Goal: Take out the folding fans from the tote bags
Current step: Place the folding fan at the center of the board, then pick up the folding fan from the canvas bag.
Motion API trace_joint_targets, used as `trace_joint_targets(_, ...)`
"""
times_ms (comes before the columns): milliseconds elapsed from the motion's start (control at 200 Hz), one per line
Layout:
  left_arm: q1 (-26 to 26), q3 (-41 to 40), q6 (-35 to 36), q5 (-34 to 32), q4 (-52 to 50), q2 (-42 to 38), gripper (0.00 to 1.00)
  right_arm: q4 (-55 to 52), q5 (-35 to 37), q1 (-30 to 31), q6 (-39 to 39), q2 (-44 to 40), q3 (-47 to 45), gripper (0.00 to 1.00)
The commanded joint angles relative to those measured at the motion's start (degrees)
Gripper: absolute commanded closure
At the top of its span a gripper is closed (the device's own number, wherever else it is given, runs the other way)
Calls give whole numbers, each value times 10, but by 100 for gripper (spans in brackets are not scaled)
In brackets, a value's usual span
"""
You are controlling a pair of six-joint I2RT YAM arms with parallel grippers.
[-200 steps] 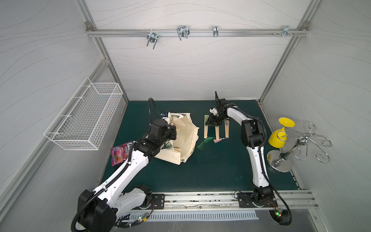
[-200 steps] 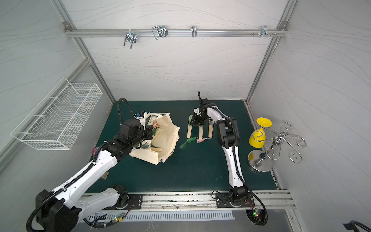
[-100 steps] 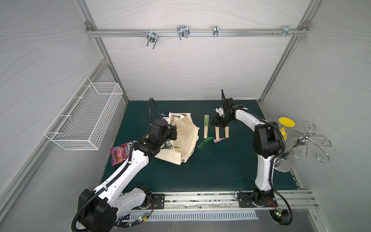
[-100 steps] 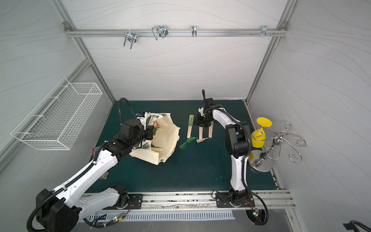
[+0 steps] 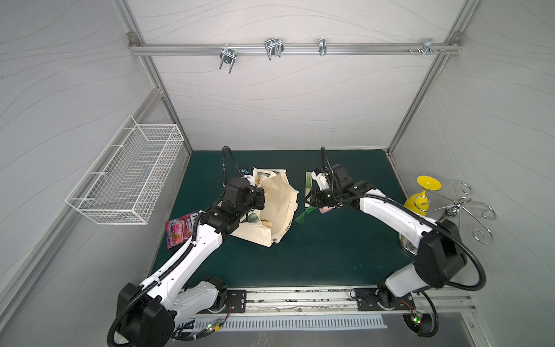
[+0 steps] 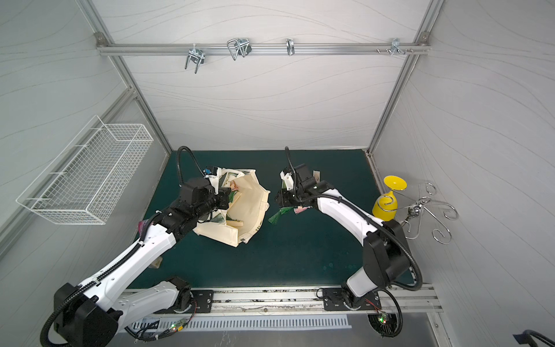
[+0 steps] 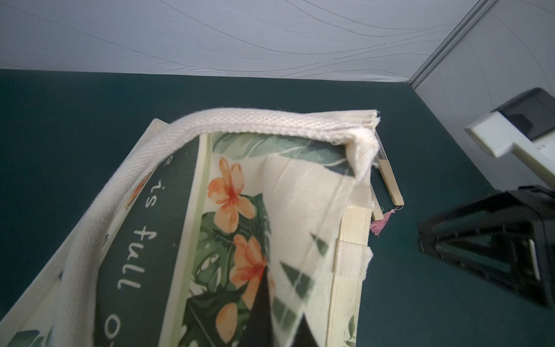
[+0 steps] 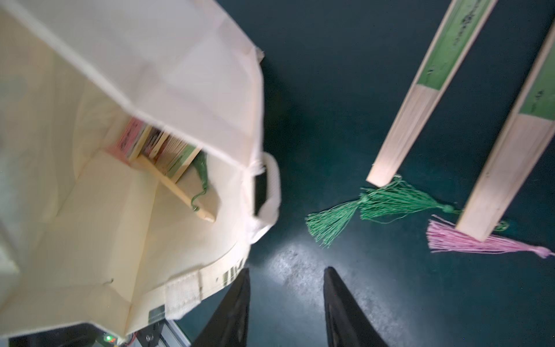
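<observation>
The cream tote bag (image 5: 280, 210) (image 6: 249, 210) lies on its side on the green mat, mouth toward the right arm. My left gripper (image 7: 267, 303) is shut on its printed wall, holding the mouth open (image 5: 260, 199). Several folding fans (image 8: 168, 162) lie inside the bag. More fans (image 8: 420, 99) (image 5: 308, 183) rest on the mat beside it, with green tassels (image 8: 360, 207) and a pink tassel (image 8: 480, 243) at their ends. My right gripper (image 8: 286, 300) (image 5: 312, 200) hangs open and empty over the mat, between the bag's rim and the tassels.
A pink snack packet (image 5: 180, 231) lies left of the bag by the left arm. A white wire basket (image 5: 129, 177) hangs on the left wall. A yellow goblet (image 5: 422, 195) and a wire stand (image 5: 462, 210) sit at the mat's right edge.
The right arm has swung back from the far ends of the laid-out fans, toward the front and the bag. The left arm and the bag have stayed still.
</observation>
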Motion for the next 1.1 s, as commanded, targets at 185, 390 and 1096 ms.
trace_joint_targets(185,1,-5,10,33,83,-6,100,64,153,159,-10,-77,-31,57)
trace_joint_targets(390,1,-15,10,79,118,-17,100,100,139,200,-2,-28,-23,55)
trace_joint_targets(1096,1,-30,10,141,136,-47,100,122,101,220,-22,134,31,43)
